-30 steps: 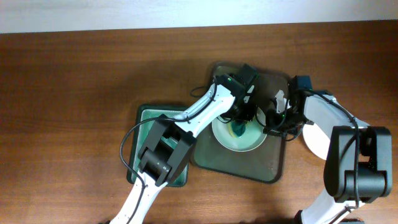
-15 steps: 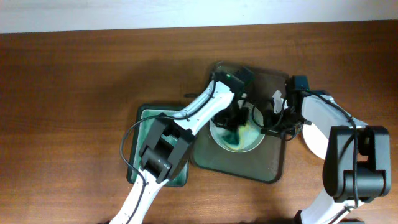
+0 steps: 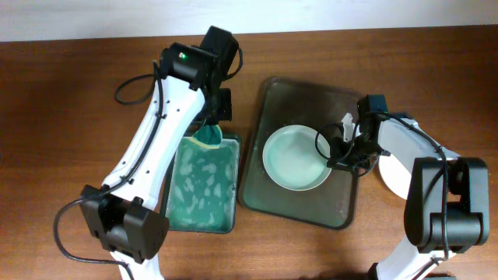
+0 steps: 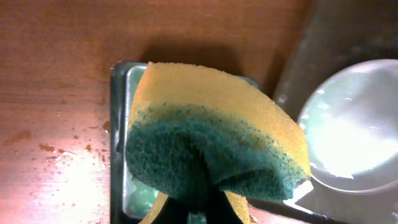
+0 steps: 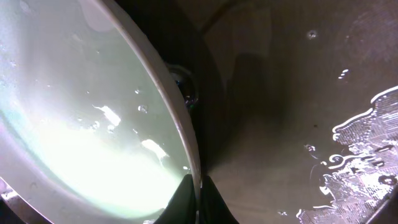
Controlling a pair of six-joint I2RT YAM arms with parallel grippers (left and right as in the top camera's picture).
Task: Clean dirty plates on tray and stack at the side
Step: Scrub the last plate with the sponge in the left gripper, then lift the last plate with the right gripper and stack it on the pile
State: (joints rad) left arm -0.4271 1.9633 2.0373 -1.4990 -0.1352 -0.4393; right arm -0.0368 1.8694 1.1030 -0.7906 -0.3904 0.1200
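Observation:
A white plate [image 3: 294, 158] lies on the dark tray [image 3: 338, 210], wet and with no smear showing. My right gripper [image 3: 334, 153] is shut on its right rim; the right wrist view shows the rim [image 5: 186, 143] pinched between the fingers [image 5: 198, 198]. My left gripper [image 3: 210, 132] is shut on a yellow and green sponge [image 4: 211, 143] and holds it over the far end of the green tub [image 3: 204, 187]. Another white plate [image 3: 395, 173] lies on the table right of the tray, partly hidden by my right arm.
The green tub holds pale soapy water [image 3: 202, 183] and stands left of the tray. The tray floor [image 5: 298, 112] is wet with foam streaks at its right. The wooden table [image 3: 78, 117] runs left and back.
My left gripper has lifted the sponge off the plate and carried it left to above the tub. The right gripper has held still.

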